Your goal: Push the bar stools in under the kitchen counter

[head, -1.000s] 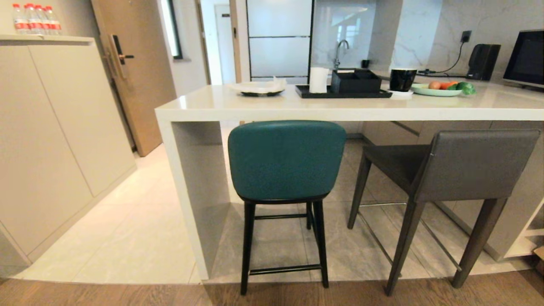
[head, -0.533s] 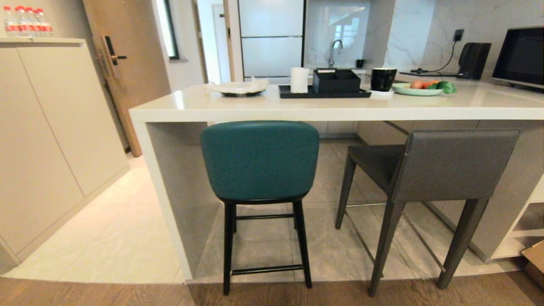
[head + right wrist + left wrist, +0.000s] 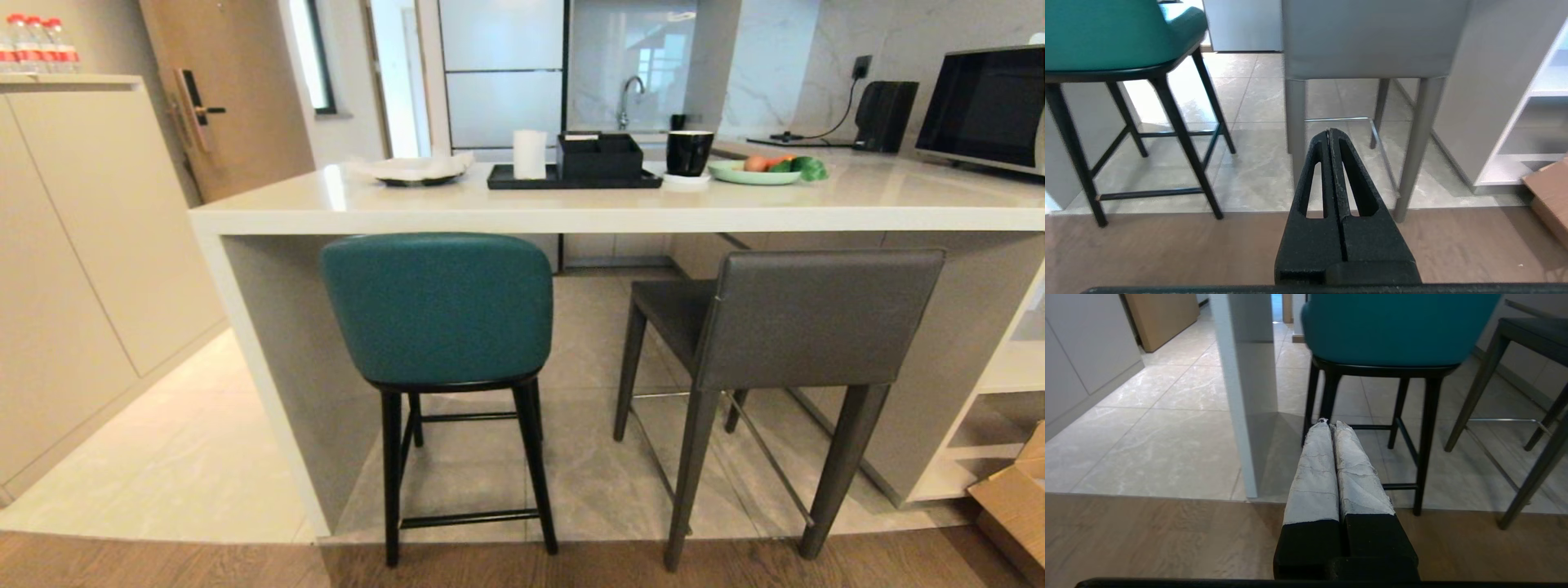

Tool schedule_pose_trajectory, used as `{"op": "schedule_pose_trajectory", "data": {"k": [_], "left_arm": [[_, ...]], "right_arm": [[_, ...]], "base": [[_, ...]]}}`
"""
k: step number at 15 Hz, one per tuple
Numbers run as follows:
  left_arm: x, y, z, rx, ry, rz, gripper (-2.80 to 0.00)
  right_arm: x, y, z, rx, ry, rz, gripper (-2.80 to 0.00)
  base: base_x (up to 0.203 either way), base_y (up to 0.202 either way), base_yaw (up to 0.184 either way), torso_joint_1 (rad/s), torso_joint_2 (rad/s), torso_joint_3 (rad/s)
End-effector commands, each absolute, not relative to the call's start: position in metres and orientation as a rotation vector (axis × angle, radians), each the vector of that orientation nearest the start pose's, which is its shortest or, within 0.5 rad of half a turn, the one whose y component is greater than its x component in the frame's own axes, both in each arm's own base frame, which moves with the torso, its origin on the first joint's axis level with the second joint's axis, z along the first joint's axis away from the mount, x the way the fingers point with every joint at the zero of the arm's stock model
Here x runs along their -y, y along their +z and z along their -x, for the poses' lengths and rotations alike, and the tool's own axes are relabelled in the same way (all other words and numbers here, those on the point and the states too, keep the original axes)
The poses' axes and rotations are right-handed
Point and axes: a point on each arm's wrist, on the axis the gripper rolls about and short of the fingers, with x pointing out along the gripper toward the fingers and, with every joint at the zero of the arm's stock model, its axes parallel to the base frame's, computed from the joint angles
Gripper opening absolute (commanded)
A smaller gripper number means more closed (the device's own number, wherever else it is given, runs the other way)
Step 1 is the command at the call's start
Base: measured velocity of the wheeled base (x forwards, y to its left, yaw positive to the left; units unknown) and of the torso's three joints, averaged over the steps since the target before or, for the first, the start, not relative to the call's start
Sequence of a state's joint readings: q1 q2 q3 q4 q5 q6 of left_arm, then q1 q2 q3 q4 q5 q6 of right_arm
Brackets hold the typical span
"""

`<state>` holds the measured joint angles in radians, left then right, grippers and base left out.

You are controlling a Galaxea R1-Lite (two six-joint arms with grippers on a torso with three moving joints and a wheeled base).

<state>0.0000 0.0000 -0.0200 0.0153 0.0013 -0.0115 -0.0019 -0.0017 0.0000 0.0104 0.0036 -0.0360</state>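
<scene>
No text, brand, number or sign could be read in any of the three views. The bottles (image 3: 37,39) on the top of the tall cabinet (image 3: 73,245), at the far left of the head view, carried red labels, but these were too small to make out; they may have borne print. The dark appliances at the far right end of the surface (image 3: 571,208) showed no legible marking.
</scene>
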Motion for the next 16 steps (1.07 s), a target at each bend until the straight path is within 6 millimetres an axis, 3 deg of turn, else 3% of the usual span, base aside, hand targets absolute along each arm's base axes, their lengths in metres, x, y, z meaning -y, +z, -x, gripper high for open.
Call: {"op": "schedule_pose_trajectory", "data": {"k": [1,7,12,16], "left_arm": [[-0.0001,0.0798,0.0243,0.005,0.003,0.011,-2.80],[0.0000,0.0795,0.0242,0.003,0.002,0.017,-2.80],[-0.0001,0.0795,0.0242,0.003,0.002,0.018,-2.80],[-0.0001,0.0795,0.0242,0.003,0.002,0.021,-2.80]], "right_arm": [[-0.0001,0.0744,0.0228,-0.011,0.002,0.037,-2.80],[-0.0001,0.0744,0.0228,-0.011,0.003,0.036,-2.80],[-0.0001,0.0744,0.0228,-0.011,0.003,0.035,-2.80],[-0.0001,0.0744,0.0228,-0.011,0.002,0.034,-2.80]], "base": [[0.000,-0.195,0.003,0.001,0.00,0.009],[0.000,-0.173,0.002,0.003,0.00,0.001],[0.000,0.000,0.000,0.000,0.00,0.000],[0.177,0.000,0.001,0.004,0.00,0.001]]}}
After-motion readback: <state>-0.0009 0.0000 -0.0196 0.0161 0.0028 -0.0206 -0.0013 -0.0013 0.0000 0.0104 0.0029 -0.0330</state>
